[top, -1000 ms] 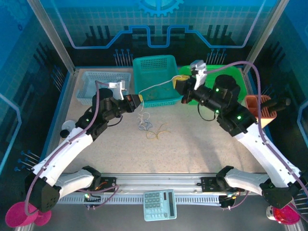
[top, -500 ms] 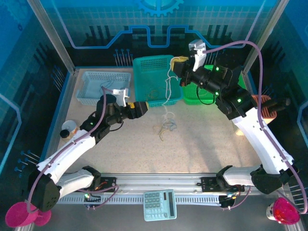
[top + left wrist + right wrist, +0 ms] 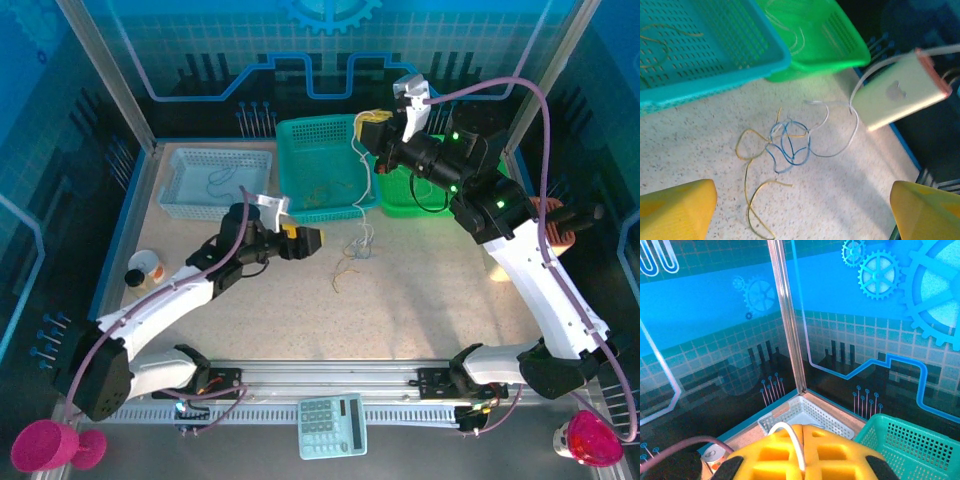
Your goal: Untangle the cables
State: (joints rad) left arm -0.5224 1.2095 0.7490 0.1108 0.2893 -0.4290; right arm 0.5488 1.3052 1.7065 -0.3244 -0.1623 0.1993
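The right claw (image 3: 372,125) pinches a white cable (image 3: 357,185) above the teal basket (image 3: 318,122), the left claw (image 3: 318,238) gapes empty, and the knot (image 3: 787,142) before that basket looks mostly tangled.

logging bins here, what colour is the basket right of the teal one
The basket is bright green, clearest in the left wrist view.

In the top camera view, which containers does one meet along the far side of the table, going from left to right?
From left: pale blue plastic mesh basket → teal plastic mesh basket → green plastic basket → orange-brown ribbed rack.
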